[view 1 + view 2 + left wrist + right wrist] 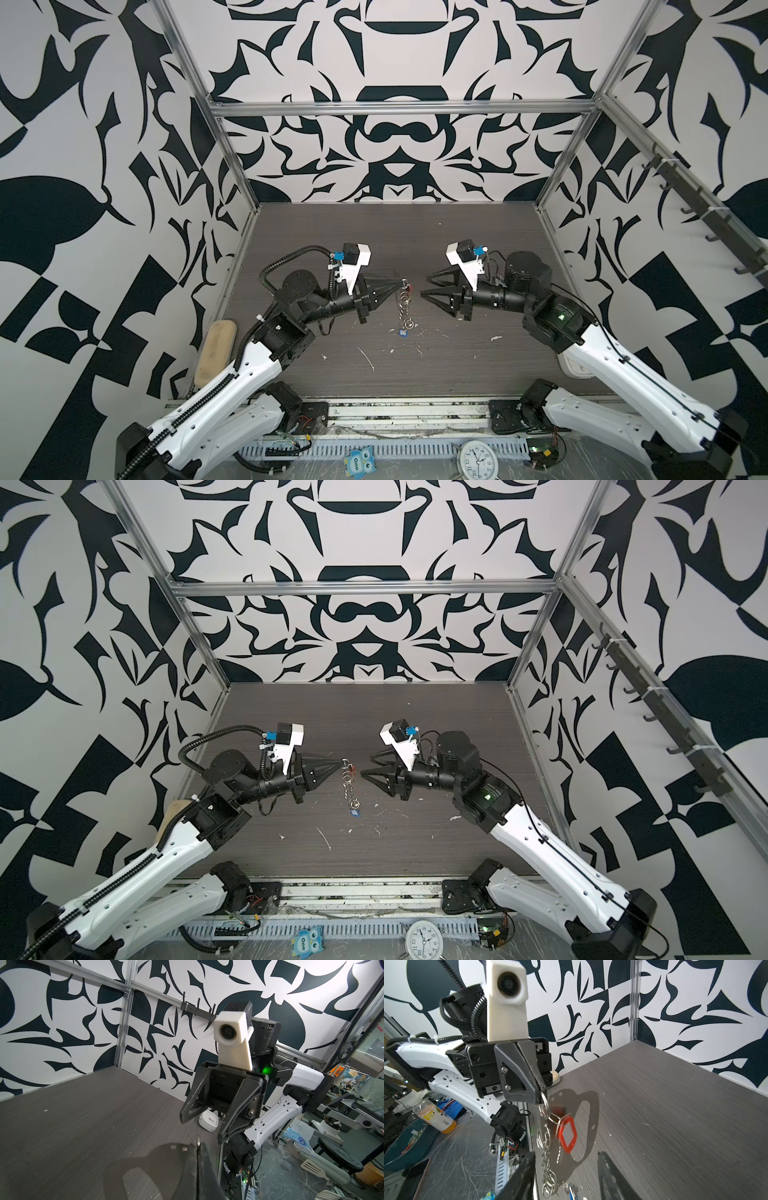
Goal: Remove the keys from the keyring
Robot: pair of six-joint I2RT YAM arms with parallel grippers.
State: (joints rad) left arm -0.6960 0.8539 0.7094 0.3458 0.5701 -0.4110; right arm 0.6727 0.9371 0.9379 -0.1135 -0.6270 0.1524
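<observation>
Clamping keyring top ring w/ L end effector, plate hanging | R end effector: jaws apart, holds nothing

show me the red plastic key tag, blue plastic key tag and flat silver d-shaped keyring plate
red plastic key tag (568, 1136): right wrist view, white label window
blue plastic key tag (402, 332): a top view, tag body
flat silver d-shaped keyring plate (594, 1113): right wrist view, rim beside slot
</observation>
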